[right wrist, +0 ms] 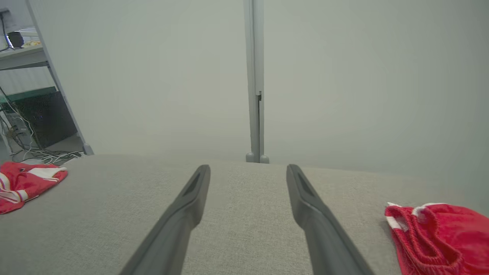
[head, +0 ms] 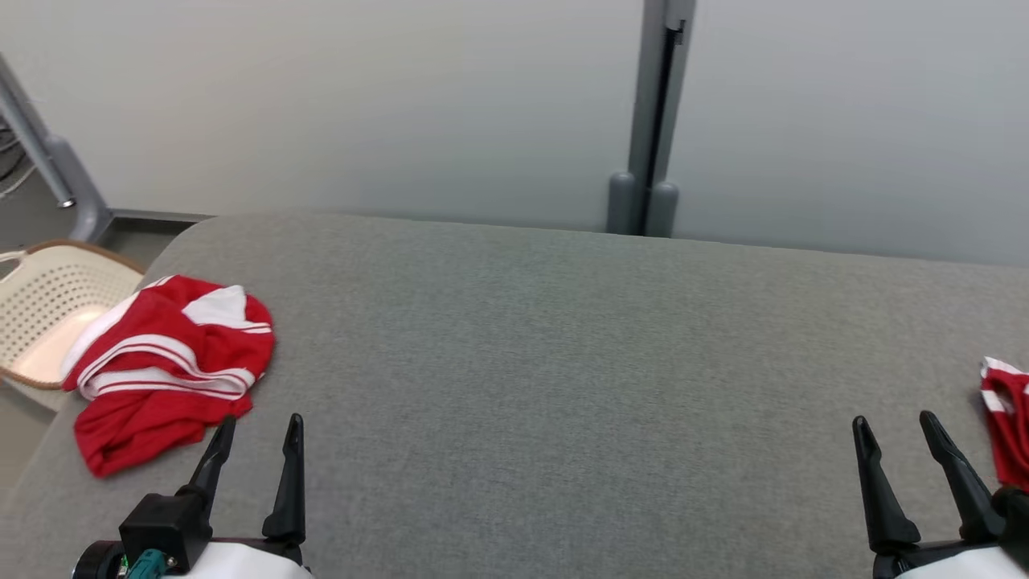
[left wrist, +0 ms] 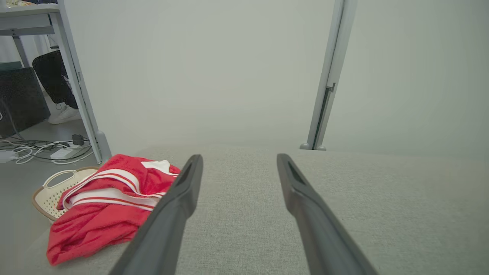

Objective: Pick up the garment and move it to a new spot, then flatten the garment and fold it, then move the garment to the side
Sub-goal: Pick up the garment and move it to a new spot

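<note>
Head view: the garment (head: 169, 362) lies crumpled at the counter's (head: 563, 362) left edge, just beside your left hand (head: 262, 420). This and the right hand (head: 894, 418) have fingers apart, empty. It seems soft and light; pinch a raised fold.

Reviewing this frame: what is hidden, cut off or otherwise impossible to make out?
Right red garment: cut by the head view's right edge and the right wrist view's bottom edge; its full shape is unknown.
Left red garment: bunched, its own folds hide what kind it is.
Basket: partly behind the grey surface and cut by the head view's left edge.
</note>
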`<state>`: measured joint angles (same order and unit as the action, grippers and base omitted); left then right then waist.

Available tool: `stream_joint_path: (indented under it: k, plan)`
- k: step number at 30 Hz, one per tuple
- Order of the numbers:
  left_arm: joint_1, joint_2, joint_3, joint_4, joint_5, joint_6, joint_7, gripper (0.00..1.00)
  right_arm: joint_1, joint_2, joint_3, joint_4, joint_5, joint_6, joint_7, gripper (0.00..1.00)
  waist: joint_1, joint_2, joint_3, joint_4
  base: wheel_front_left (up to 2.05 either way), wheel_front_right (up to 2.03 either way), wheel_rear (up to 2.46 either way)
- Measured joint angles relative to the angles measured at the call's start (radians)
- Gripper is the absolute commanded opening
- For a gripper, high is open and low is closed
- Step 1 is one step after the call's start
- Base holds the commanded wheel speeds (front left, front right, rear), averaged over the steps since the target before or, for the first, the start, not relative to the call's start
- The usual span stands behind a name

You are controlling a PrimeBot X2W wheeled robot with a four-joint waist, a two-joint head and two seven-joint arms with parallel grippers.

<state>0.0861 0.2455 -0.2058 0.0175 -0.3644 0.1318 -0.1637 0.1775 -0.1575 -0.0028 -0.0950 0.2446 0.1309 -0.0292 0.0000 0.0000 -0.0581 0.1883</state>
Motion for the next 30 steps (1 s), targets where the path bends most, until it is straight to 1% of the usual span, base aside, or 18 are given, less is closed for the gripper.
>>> stream_joint_path:
  k: [4,9,14,17,25,30]
  plan:
    - [-0.019,0.005,-0.003,0.009,-0.002,-0.008,-0.004,1.00,-0.002,0.007,0.018,-0.007,0.000,0.000,0.002,1.00,0.0000,0.0000,-0.003,0.091,0.00,0.00,0.00]
    - [-0.027,0.026,0.005,0.016,-0.002,-0.008,-0.009,1.00,-0.009,0.017,0.036,-0.006,-0.006,0.000,0.001,1.00,0.0000,0.0000,-0.009,0.197,0.00,0.00,0.00]
    - [-0.027,0.036,0.015,0.016,-0.003,-0.004,-0.012,1.00,-0.011,0.019,0.042,-0.003,-0.011,0.000,0.000,1.00,0.0000,0.0000,-0.015,0.271,0.00,0.00,0.00]
    - [-0.026,0.039,0.021,0.012,-0.006,-0.002,-0.015,1.00,-0.014,0.018,0.044,-0.004,-0.013,0.000,0.003,1.00,0.0000,0.0000,-0.013,0.289,0.00,0.00,0.00]
    - [-0.034,0.033,0.017,0.021,-0.008,0.003,-0.024,1.00,-0.020,0.015,0.038,-0.004,-0.008,0.000,0.007,1.00,0.0000,0.0000,-0.001,0.297,0.00,0.00,0.00]
    - [-0.099,0.020,0.008,0.054,-0.020,-0.013,-0.035,1.00,-0.036,0.005,0.043,-0.027,-0.010,0.000,0.029,1.00,0.0000,0.0000,0.031,0.292,0.00,0.00,0.00]
